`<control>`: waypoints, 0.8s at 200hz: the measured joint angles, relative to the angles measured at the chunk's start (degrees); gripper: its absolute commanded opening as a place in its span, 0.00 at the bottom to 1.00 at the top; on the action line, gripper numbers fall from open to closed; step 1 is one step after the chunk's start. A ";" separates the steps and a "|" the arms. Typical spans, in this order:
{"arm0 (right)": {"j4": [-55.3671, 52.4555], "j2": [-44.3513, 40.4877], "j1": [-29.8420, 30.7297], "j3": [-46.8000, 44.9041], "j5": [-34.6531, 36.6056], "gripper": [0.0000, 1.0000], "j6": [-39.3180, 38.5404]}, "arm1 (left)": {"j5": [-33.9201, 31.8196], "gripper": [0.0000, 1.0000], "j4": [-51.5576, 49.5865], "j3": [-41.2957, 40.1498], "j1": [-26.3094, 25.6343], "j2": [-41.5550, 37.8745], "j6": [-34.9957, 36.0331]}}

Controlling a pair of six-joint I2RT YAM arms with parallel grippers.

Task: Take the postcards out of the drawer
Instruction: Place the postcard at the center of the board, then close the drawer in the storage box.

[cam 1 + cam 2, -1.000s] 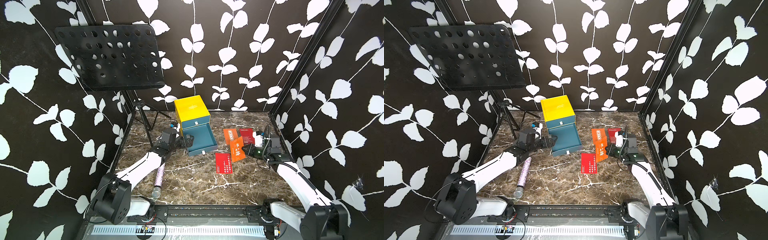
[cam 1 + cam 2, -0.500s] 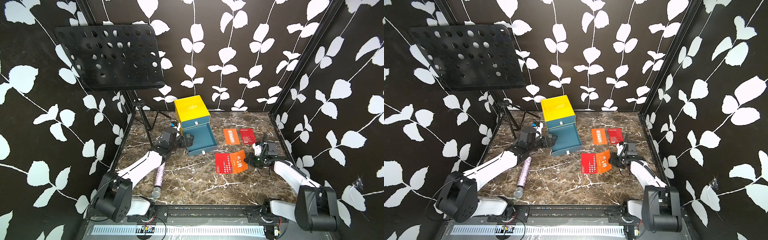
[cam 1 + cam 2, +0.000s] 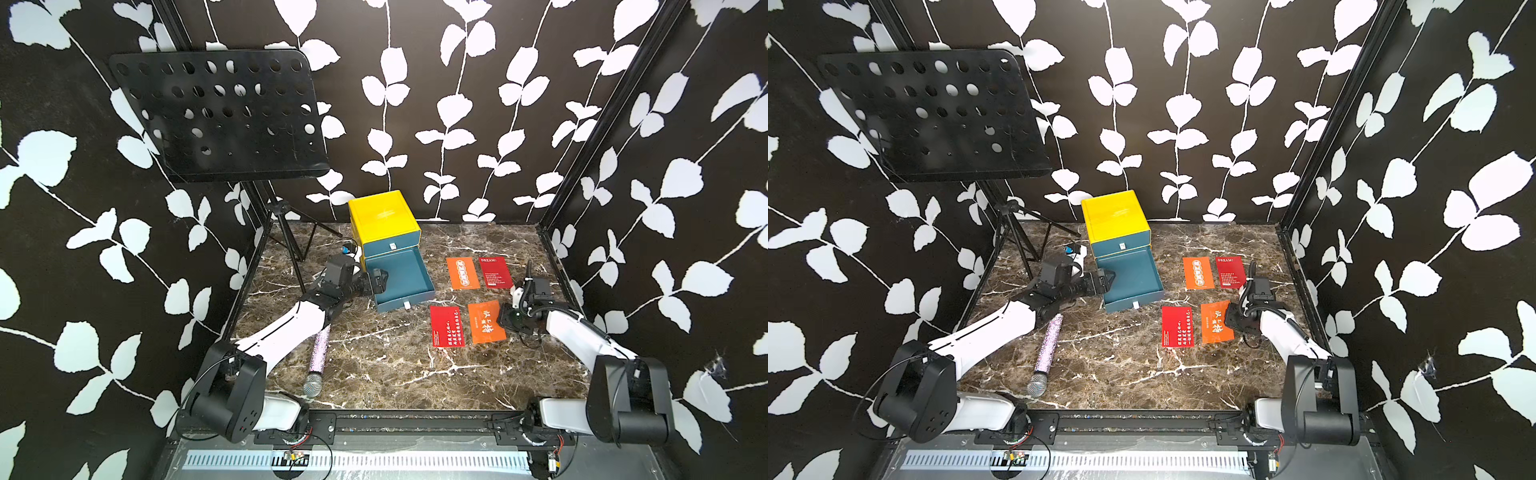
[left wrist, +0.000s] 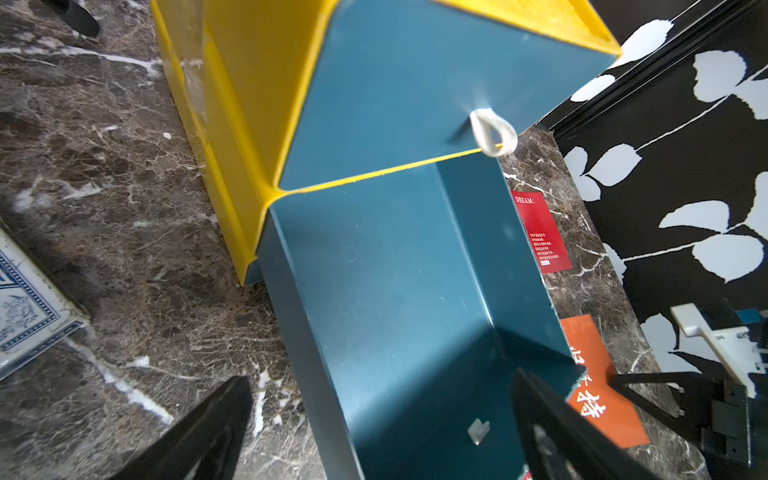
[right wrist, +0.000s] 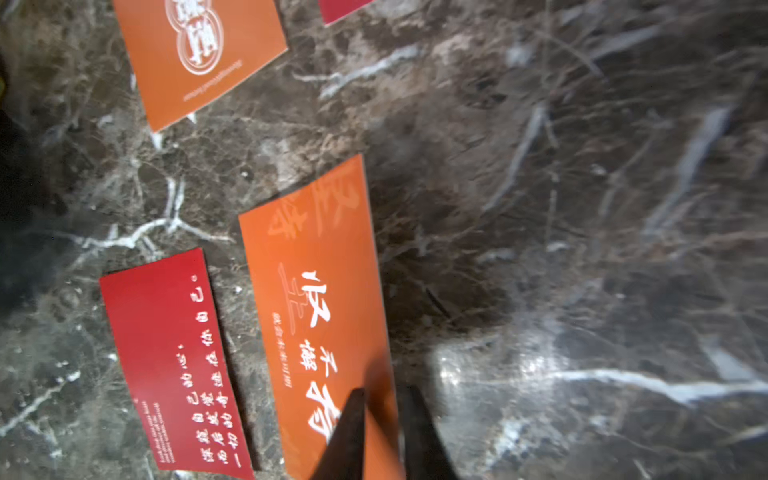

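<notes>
Several postcards lie on the marble table to the right of the drawer: an orange one point(image 3: 462, 272) and a red one point(image 3: 495, 271) at the back, a red one point(image 3: 446, 326) and an orange one point(image 3: 486, 322) nearer the front. My right gripper point(image 3: 503, 322) sits low at the front orange card's right edge point(image 5: 316, 291). Its jaws are slightly parted, with a gap wider than the card edge between them. The teal drawer point(image 3: 401, 278) is pulled out of the yellow box point(image 3: 382, 220) and shows a bare floor point(image 4: 395, 270). My left gripper point(image 4: 380, 378) is open, straddling the drawer's left wall.
A glittery microphone point(image 3: 318, 357) lies at the front left beside my left arm. A black music stand point(image 3: 216, 116) rises at the back left, its tripod legs point(image 3: 291, 245) next to the box. A blue-patterned card box point(image 4: 25, 316) lies left of the drawer.
My right gripper carried the orange card forward from beside the back cards, lowered it next to the front red card, and its jaws parted. The left arm has not moved.
</notes>
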 measured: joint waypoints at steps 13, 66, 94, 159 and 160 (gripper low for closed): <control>-0.79 -0.02 0.02 0.52 1.84 0.34 -0.46 | -0.09 0.99 0.00 0.00 0.00 0.00 0.11; -1.51 -4.74 1.46 1.44 2.82 0.35 1.27 | -1.77 0.99 -0.07 0.00 0.02 -0.22 0.50; 1.92 -9.20 7.19 0.68 -0.09 0.35 4.96 | -2.40 0.99 0.00 -0.70 0.85 -0.42 0.20; 17.27 -15.45 24.02 -8.09 -2.91 0.35 16.28 | -4.37 0.99 -0.44 -4.24 6.10 -3.89 -1.25; 17.77 -15.39 24.39 -8.28 -2.84 0.35 16.46 | -4.37 0.99 -0.44 -4.28 6.12 -3.93 -1.25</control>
